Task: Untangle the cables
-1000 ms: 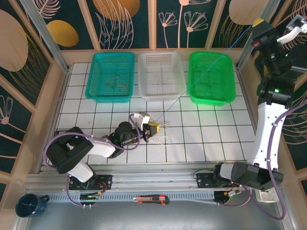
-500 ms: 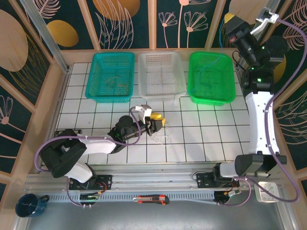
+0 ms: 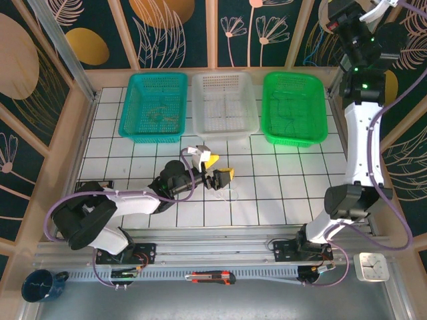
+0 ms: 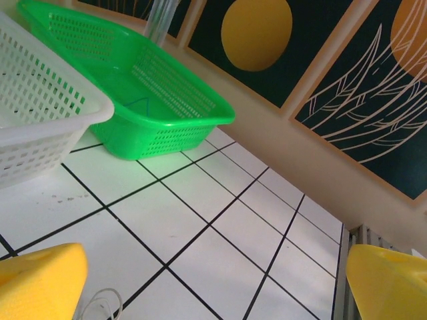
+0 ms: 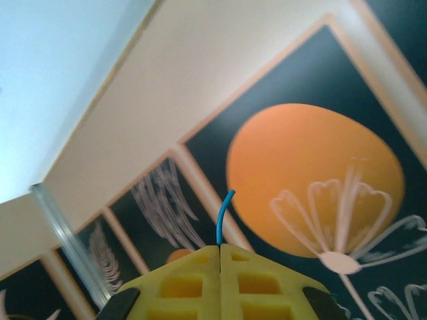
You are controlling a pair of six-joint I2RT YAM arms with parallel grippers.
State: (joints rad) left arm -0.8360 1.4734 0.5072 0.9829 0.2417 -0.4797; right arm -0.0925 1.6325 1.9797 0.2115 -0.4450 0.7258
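**Left gripper** (image 3: 220, 168): released, yellow fingers spread wide, low over the white tiled table (image 3: 293, 180) near its middle. In the left wrist view the gripper (image 4: 213, 287) has its fingertips (image 4: 40, 283) at 7 and 5 o'clock of the frame, with bare tile between them.

**Whitish cable** (image 3: 231, 193): a small loop flat on the tile, at 5 o'clock of the left gripper. The wrist view puts the loop (image 4: 100, 303) just beside the 7 o'clock fingertip; contact cannot be told.

**Right gripper** (image 5: 220, 248): clenched, pads pressed together on the blue cable (image 5: 225, 215), whose short end pokes out at 12 o'clock. In the top view the gripper (image 3: 335, 9) is raised high at 1 o'clock of the table, and the grip is unreadable there.

**Baskets**: these stand in a row at the table's 12 o'clock edge.
- Teal basket (image 3: 157, 75): holds a thin olive cable (image 3: 158, 113).
- White basket (image 3: 223, 75)
- Green basket (image 3: 293, 75): holds thin dark strands (image 3: 288, 113).

The wrist view gives the white basket (image 4: 40, 107) and the green basket (image 4: 167, 137) side-on.
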